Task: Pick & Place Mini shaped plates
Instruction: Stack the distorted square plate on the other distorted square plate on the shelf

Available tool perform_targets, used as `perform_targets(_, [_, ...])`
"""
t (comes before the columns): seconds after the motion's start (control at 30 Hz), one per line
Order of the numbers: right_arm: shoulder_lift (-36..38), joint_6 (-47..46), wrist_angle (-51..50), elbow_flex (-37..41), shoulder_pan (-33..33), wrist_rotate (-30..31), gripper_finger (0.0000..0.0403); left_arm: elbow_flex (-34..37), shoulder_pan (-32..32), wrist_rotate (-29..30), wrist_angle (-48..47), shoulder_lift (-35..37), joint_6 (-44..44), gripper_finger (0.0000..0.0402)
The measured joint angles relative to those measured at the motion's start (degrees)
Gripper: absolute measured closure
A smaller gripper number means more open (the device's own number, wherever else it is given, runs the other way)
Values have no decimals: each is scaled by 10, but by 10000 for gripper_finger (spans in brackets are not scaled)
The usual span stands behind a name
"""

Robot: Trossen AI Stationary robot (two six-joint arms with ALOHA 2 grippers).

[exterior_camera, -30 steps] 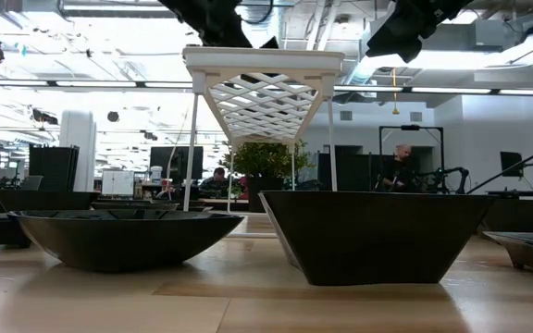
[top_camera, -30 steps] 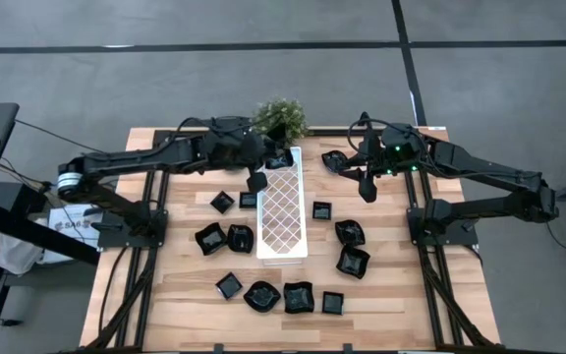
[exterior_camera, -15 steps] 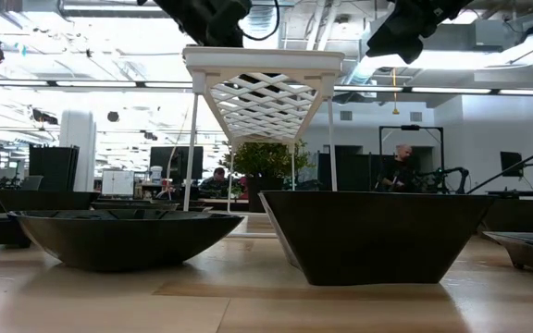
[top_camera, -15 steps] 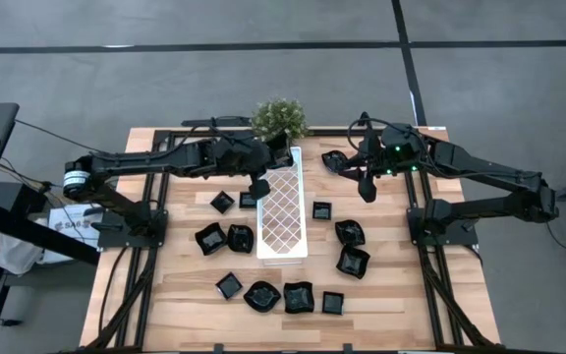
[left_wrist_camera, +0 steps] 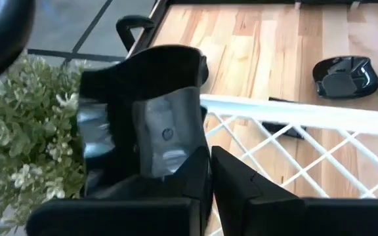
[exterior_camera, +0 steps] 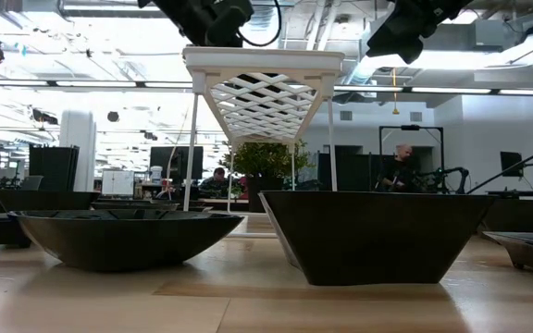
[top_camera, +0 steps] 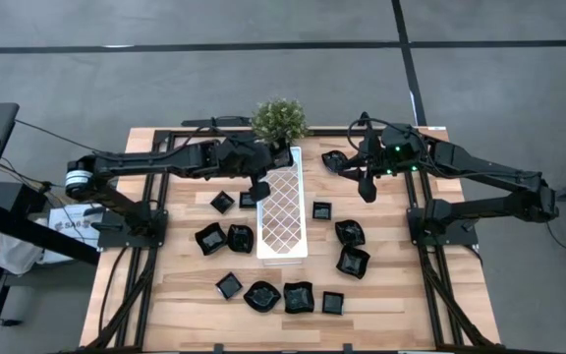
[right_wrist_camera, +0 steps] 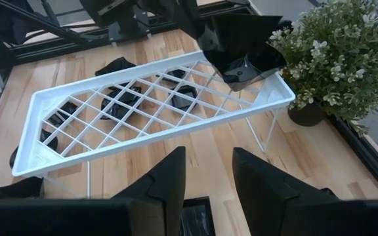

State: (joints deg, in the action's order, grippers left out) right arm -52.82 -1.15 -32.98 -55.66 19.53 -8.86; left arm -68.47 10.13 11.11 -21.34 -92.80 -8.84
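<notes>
- The left gripper (right_wrist_camera: 195,26) is being held over the far end of the white lattice tray (top_camera: 283,211), beside the potted plant (top_camera: 280,119).
- A glossy black plate (left_wrist_camera: 153,128) is being pinched between its fingers (left_wrist_camera: 231,187), which are standing nearly together on the plate's wall (the left wrist view shows this most plainly).
- In the right wrist view that plate (right_wrist_camera: 241,49) is hanging tilted over the tray's far corner, just above the lattice; whether it is touching the lattice cannot be told.
- The right gripper (top_camera: 367,187) is being held over the table to the right of the tray's far end, its fingers (right_wrist_camera: 159,180) standing apart with nothing between them.
- The other mini shaped plates (top_camera: 298,297) are lying scattered on the wooden table (top_camera: 381,305): some left of the tray, some right of it, and a row across the near side.
- One more plate (top_camera: 335,160) is lying at the far right, close by the right gripper.
- In the low view two plates (exterior_camera: 118,236) are standing in front of the raised tray (a shallow bowl shape and a deep square one).
- No brand, label or writing is legible anywhere.
</notes>
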Motion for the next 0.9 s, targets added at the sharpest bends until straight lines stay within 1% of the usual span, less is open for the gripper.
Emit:
perform_targets(0.2, [0,0,0,0,0,0,282,0,3,0,-1,-3,1,380])
perform_targets(0.33, [0,0,0,0,0,0,282,0,2,0,0,-3,1,373])
perform_targets(0.47, [0,0,0,0,0,0,282,0,2,0,0,-3,-3,354])
perform_targets(0.57, [0,0,0,0,0,0,282,0,2,1,2,-3,-4,332])
perform_targets(0.73, [0,0,0,0,0,0,282,0,0,46,3,-3,-4,299])
perform_targets(0.9, [0,0,0,0,0,0,282,0,-3,74,3,-3,-29,290])
